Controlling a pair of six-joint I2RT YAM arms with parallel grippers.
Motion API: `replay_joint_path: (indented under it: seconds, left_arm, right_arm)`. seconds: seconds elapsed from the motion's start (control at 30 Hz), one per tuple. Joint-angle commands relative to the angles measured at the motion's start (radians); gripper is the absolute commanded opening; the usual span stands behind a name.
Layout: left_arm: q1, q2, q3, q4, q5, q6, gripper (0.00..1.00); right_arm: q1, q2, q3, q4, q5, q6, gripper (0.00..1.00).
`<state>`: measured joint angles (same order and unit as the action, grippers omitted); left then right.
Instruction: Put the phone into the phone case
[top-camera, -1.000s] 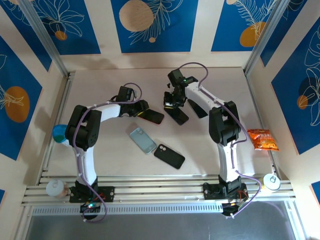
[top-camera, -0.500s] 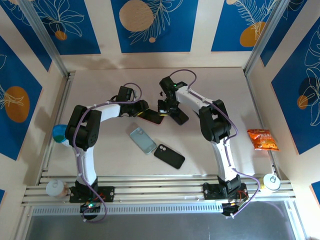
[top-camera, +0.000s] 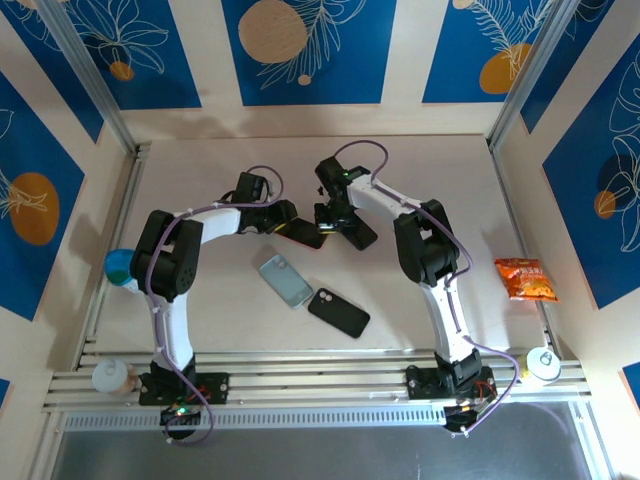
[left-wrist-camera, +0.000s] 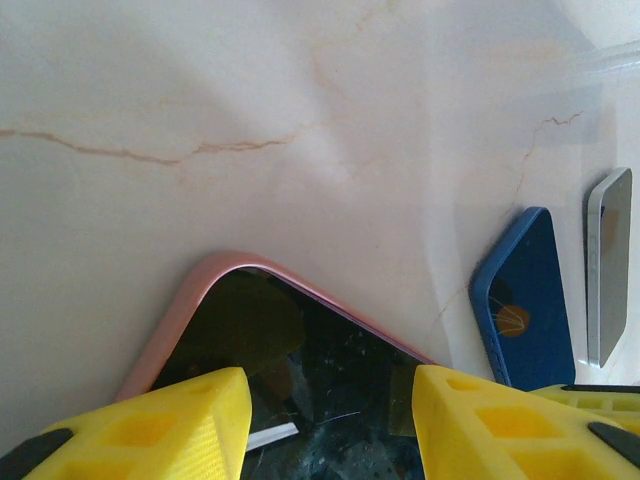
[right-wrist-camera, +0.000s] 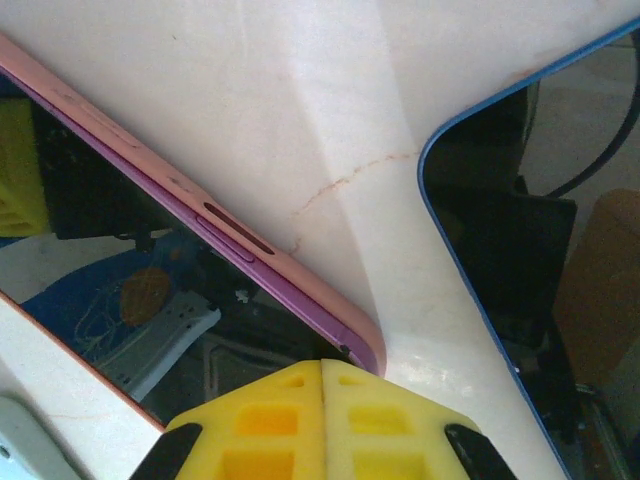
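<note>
Pink plastic was where both arms met. Over the last second I had brought the right hand down, with a small shift sideways, until it stood at the right end of the case. The left arm had not shifted at all in that time.

The left hand sat half spread, both yellow fingers over one corner at the case's left end, and looked to be holding it down there. The right hand's fingers were pressed flat together with nothing between them. In the right wrist view the tips sat at the rounded corner of the pink rim, though I couldn't tell whether they actually touched it.

The phone lay glass-up inside the case, on the bench toward the back and between the two hands. Along the back long edge the phone's purple side stood up out of the rim. Both sets of fingers hid the rest, so I couldn't say that every corner had seated.

I read the change as a setup for pressing: one hand steadying the case, the other closed into a blunt tip to push the last corner home. A blue-rimmed phone lay just beside that corner, so I judged there was little room for a sideways slip.
</note>
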<state>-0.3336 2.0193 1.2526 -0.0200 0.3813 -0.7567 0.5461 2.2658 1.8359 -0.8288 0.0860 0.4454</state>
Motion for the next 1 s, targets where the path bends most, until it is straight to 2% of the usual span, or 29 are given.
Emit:
replay_joint_path:
  seconds: [0.0,0.1,0.27,0.97]
  left_arm:
    - [0.022,0.044,-0.005,-0.063,-0.059,0.013,0.49]
    - [0.022,0.044,-0.011,-0.059,-0.059,0.012,0.49]
    - [0.021,0.037,-0.021,-0.057,-0.061,0.015,0.49]
    - [0.022,0.034,-0.056,-0.005,-0.038,-0.013,0.49]
  right_arm:
    - [0.048,0.110,-0.097,-0.072,0.037,-0.010,0.00]
    - [0.085,0.090,-0.146,-0.068,0.086,-0.005,0.00]
    - [0.091,0.026,-0.217,-0.054,0.050,0.055,0.00]
    - [0.107,0.123,-0.351,-0.066,0.002,0.086,0.00]
